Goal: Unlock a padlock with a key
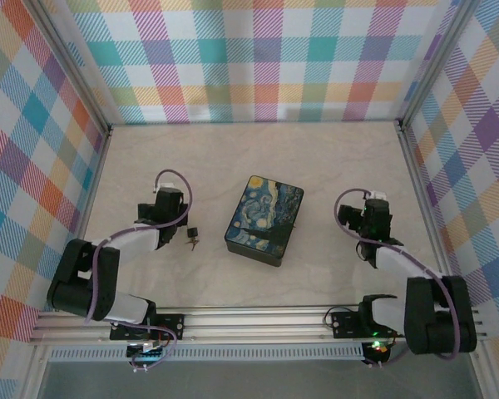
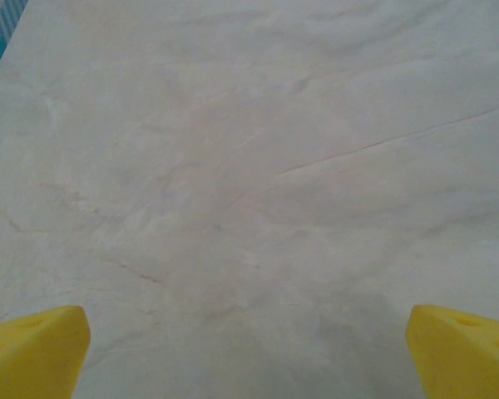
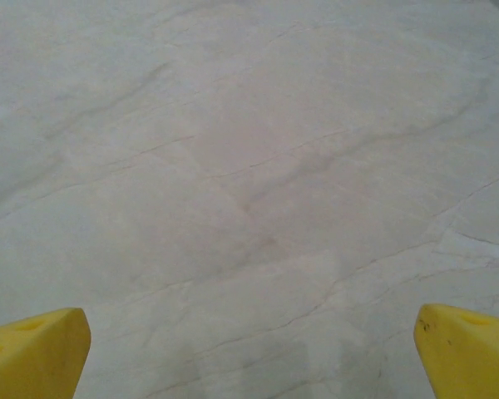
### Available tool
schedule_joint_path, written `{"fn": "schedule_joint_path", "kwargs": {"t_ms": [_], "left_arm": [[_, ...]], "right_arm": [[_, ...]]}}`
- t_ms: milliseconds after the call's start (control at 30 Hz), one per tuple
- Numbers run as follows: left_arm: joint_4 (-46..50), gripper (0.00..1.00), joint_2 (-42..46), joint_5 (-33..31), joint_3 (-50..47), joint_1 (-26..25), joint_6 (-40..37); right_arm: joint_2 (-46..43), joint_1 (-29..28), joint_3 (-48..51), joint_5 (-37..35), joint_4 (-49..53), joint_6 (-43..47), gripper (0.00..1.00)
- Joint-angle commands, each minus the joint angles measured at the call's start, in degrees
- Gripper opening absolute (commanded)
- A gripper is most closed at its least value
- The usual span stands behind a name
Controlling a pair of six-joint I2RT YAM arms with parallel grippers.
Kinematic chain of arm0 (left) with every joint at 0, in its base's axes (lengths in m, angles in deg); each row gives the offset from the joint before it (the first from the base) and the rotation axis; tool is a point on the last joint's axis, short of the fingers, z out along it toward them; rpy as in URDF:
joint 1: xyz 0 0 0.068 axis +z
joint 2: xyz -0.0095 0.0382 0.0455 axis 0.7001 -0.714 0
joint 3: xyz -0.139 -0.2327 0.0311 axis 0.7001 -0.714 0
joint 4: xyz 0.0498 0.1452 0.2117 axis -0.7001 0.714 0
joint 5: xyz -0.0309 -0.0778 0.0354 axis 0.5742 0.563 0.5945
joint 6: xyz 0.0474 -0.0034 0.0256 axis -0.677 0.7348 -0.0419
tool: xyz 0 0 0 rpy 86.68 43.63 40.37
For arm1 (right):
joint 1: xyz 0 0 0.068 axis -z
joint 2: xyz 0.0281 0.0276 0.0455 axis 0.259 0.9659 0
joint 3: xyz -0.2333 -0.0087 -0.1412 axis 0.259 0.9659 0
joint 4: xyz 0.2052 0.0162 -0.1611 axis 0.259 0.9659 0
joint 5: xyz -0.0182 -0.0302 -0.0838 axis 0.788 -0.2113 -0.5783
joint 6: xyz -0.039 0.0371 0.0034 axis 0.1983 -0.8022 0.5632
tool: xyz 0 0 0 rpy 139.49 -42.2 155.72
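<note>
Top external | padlock (image 1: 191,233) on surface (image 1: 258,158), key (image 1: 195,243) touching at its 5 o'clock | pair sits 4 o'clock of left gripper (image 1: 165,202), just beside | right gripper (image 1: 373,208) well apart, past box (image 1: 264,220) | both grippers released, empty | left one nearer

The pale bench (image 1: 233,158) holds a box (image 1: 264,219) with a starry lid in the middle, a tiny black padlock (image 1: 192,233) and key (image 1: 195,243) just left of it
</note>
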Motion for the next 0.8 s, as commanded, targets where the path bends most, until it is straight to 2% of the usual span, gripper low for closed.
{"fn": "schedule_joint_path", "kwargs": {"t_ms": [0, 100, 167, 233, 333, 400, 433, 467, 500, 567, 667, 733, 767], "left_arm": [[-13.7, 0.96, 1.7, 2.8, -1.5, 2.2, -1.6], [-18.4, 0.96, 2.6, 6.7, -4.2, 5.5, -1.6], [-20.2, 1.00, 2.7, 10.4, -5.5, 7.6, -1.5], [-24.5, 1.00, 3.0, 13.4, -7.4, 8.6, -2.3], [-23.0, 1.00, 2.8, 19.2, -6.7, 10.8, -2.3], [-23.7, 1.00, 2.9, 23.6, -6.9, 11.0, -2.6], [-26.7, 1.00, 2.8, 24.8, -8.0, 11.0, -1.2], [-29.5, 1.00, 2.3, 24.7, -8.7, 11.0, 0.0], [-31.5, 1.00, 1.2, 24.3, -9.0, 11.0, 1.0], [-33.1, 1.00, -2.7, 26.2, -8.1, 10.9, -0.3], [-38.3, 1.00, -8.3, 26.9, -7.9, 10.9, -0.6], [-36.5, 1.00, -7.5, 27.1, -7.8, 10.9, -0.6], [-38.7, 1.00, -7.9, 27.3, -8.6, 10.9, -0.7]], "right_arm": [[3.6, 0.3, 2.8, 1.2, -25.3, 2.8, 1.00], [8.7, 0.7, 1.8, 1.8, -30.0, 3.8, 1.00], [12.7, 1.0, 1.0, 3.4, -32.3, 3.7, 1.00], [13.5, 1.0, 0.0, 3.9, -31.2, 3.8, 1.00], [15.2, 1.1, -1.5, 7.2, -29.8, 5.0, 1.00], [20.4, 1.1, -0.5, 8.4, -37.7, 6.1, 1.00], [19.3, 1.1, -0.7, 9.4, -36.3, 6.0, 1.00], [18.6, 1.1, -1.7, 10.2, -32.2, 6.3, 1.00], [19.9, 1.1, -1.8, 10.5, -34.2, 6.6, 1.00], [19.2, 1.2, -4.0, 11.4, -28.8, 6.7, 1.00], [19.5, 1.3, -4.6, 11.3, -28.3, 6.7, 1.00], [19.4, 1.3, -4.6, 11.2, -28.2, 6.6, 1.00], [19.5, 1.2, -4.5, 11.1, -28.6, 6.6, 1.00]]}}
